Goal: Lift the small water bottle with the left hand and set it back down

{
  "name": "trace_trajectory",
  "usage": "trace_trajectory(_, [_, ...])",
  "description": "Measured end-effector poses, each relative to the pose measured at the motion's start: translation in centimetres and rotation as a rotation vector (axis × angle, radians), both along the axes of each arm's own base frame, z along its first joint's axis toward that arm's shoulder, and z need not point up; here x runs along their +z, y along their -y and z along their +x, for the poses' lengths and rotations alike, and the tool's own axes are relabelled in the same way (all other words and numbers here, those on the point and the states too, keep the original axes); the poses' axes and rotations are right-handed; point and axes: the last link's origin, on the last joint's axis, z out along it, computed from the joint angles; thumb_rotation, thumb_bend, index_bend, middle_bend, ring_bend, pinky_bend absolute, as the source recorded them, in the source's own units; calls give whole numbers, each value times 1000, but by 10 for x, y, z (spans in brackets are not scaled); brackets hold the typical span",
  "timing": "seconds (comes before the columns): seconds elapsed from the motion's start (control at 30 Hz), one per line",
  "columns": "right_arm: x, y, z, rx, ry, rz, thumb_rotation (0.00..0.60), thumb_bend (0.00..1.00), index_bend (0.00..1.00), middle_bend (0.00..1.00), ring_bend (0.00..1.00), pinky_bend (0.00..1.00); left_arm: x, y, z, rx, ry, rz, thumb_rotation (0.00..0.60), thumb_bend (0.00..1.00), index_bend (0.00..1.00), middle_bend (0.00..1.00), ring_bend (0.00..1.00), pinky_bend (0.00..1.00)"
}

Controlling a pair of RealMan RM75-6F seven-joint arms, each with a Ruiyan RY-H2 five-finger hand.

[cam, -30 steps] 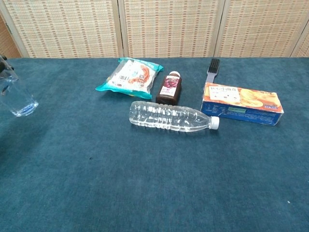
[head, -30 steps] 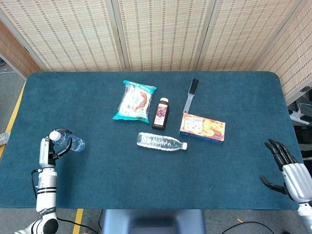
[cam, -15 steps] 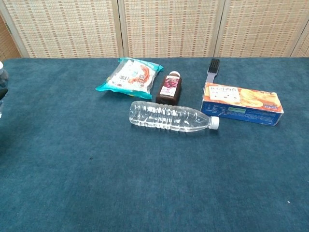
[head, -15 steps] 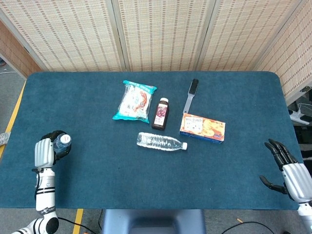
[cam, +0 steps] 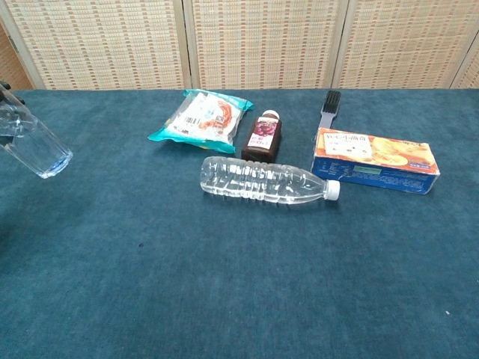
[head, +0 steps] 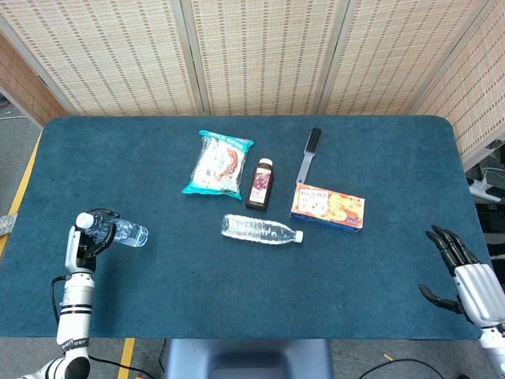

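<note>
The small clear water bottle (head: 122, 232) is off the table at the far left, and my left hand (head: 81, 243) grips it near its white cap. It is tilted, base pointing right. The chest view shows only its lower body (cam: 36, 144) at the left edge, held above the blue cloth; the hand itself is almost wholly out of that frame. My right hand (head: 464, 278) hangs at the table's front right corner, fingers spread and holding nothing.
On the blue table (head: 158, 300), a larger water bottle (head: 260, 230) lies on its side in the middle. Behind it are a snack bag (head: 218, 163), a dark juice bottle (head: 259, 185), an orange cracker box (head: 327, 207) and a black brush (head: 309, 153).
Half a second ago the small bottle was drawn in over the left hand, cap toward the camera; now it has swung out again, base to the right. The right hand is still.
</note>
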Motion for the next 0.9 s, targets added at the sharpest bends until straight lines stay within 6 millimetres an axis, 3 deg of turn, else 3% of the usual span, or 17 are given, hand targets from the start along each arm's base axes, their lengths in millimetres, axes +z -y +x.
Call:
trace_trajectory(0.1, [0, 0, 0, 2, 1, -2, 600, 168, 0, 0, 0, 245, -2, 1, -2, 18, -54, -1, 600, 455, 563, 608, 462, 330])
trace_trajectory(0.27, [1, 0, 0, 1, 3, -4, 600, 168, 0, 0, 0, 245, -2, -4, -1, 37, -325, 4, 600, 455, 562, 607, 462, 331])
trace_trajectory(0.43, [2, 0, 0, 2, 5, -6, 600, 168, 0, 0, 0, 245, 19, -25, 12, 31, -529, 97, 600, 455, 562, 606, 462, 331])
trace_trajectory(0.7, [1, 0, 0, 3, 4, -2, 600, 168, 0, 0, 0, 245, 49, -45, 23, 33, -542, 187, 600, 455, 563, 607, 462, 331])
trace_trajectory(0.8, [0, 0, 0, 2, 2, -1, 600, 167, 0, 0, 0, 245, 38, -40, 23, 25, -546, 145, 600, 455, 562, 607, 462, 331])
trace_trajectory(0.9, [0, 0, 0, 1, 2, -2, 600, 167, 0, 0, 0, 245, 13, -28, 18, 13, -547, 51, 600, 455, 563, 607, 463, 331])
